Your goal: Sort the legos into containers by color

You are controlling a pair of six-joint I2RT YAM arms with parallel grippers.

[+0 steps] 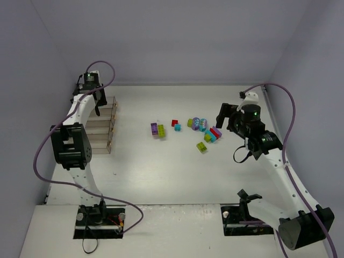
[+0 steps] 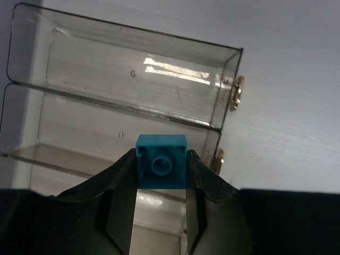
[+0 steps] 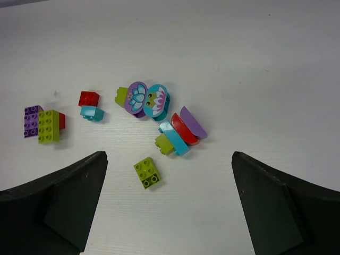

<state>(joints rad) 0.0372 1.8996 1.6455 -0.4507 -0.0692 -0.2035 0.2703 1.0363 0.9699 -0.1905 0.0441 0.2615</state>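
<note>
Left wrist view: left gripper (image 2: 161, 178) is clamped on a cyan brick (image 2: 161, 159), one finger against each side wall, the hollow underside facing the camera. The brick hangs above the containers (image 2: 95, 74). It overlaps a dividing wall, so I cannot tell which compartment lies under it. Two clear compartments show beyond the brick, with brass fittings (image 2: 237, 93) at their right-hand ends.

Top external view: the containers (image 1: 102, 129) form a row running near to far on the left part of the table (image 1: 161, 183). The left gripper (image 1: 97, 107) sits over the far end of that row. The loose legos (image 1: 177, 128) lie well to the right of the containers. The right gripper (image 1: 224, 115) is farther right again, just past the scatter.

Right wrist view: right gripper (image 3: 169, 159) has its jaws spread wide with nothing between them, hovering over the table.

Pieces below it, starting from the containers' side:
- purple long brick (image 3: 31, 121) touching a lime long brick (image 3: 48, 126)
- red brick (image 3: 88, 98) just beside a small cyan piece (image 3: 92, 112)
- purple round tile (image 3: 137, 97) and cyan round tile (image 3: 156, 101), side by side and both printed
- a tight cluster of cyan, red, purple and lime pieces (image 3: 183, 128)
- lime square brick (image 3: 147, 173) lying alone, nearest the open fingers
</note>
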